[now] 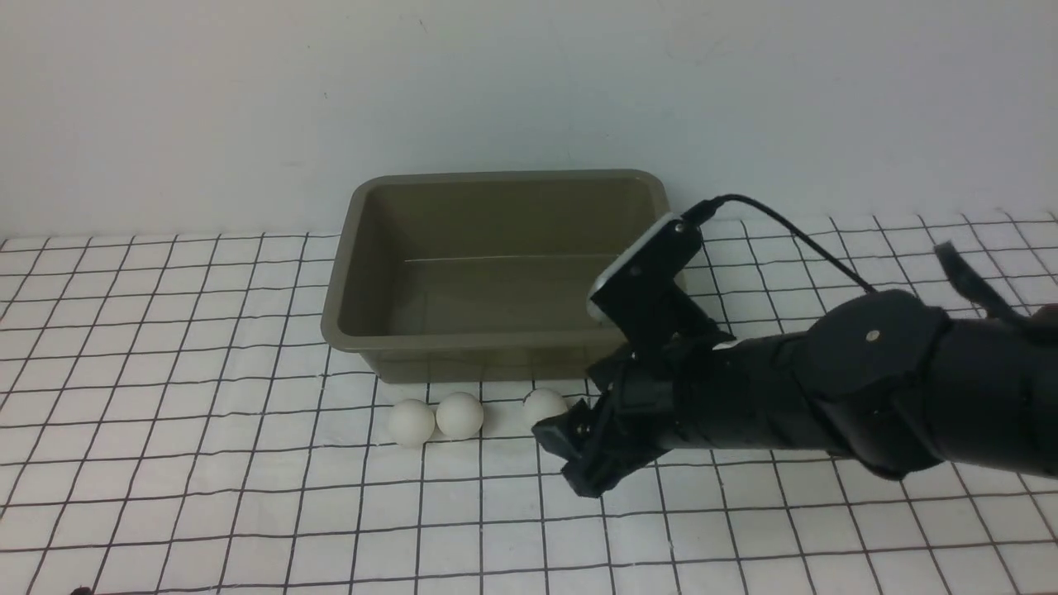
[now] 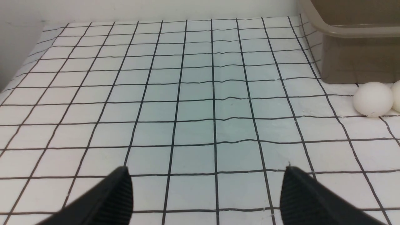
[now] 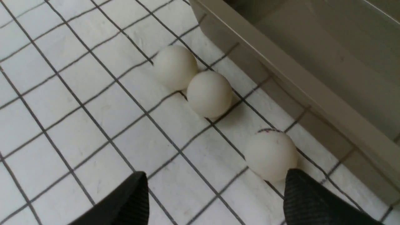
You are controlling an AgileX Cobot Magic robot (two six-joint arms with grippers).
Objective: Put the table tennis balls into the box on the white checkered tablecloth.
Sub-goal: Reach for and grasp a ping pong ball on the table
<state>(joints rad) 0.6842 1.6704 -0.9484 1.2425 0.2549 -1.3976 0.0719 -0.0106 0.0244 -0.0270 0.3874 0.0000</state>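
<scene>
Right gripper (image 1: 570,450) spread wide, low over white checkered tablecloth (image 1: 165,372); three table tennis balls (image 1: 459,415) at its 10 o'clock; olive-brown box (image 1: 463,340) at balls' 12. Left gripper (image 2: 206,181) also wide.

Right arm (image 1: 826,388): matte black, built of rounded cylindrical segments. One small silver screw (image 1: 872,335) sits toward 12 o'clock on the bulged joint housing.
Wrist camera (image 1: 645,268): black block with a pale silver-white rim.
Cable (image 1: 702,212): thin and black, leaving the camera at 1 o'clock.
Right gripper (image 3: 215,173): black fingers (image 3: 312,203) with finely ribbed inner pads.
Left gripper (image 2: 206,168): matching black ribbed fingers (image 2: 109,200).
</scene>
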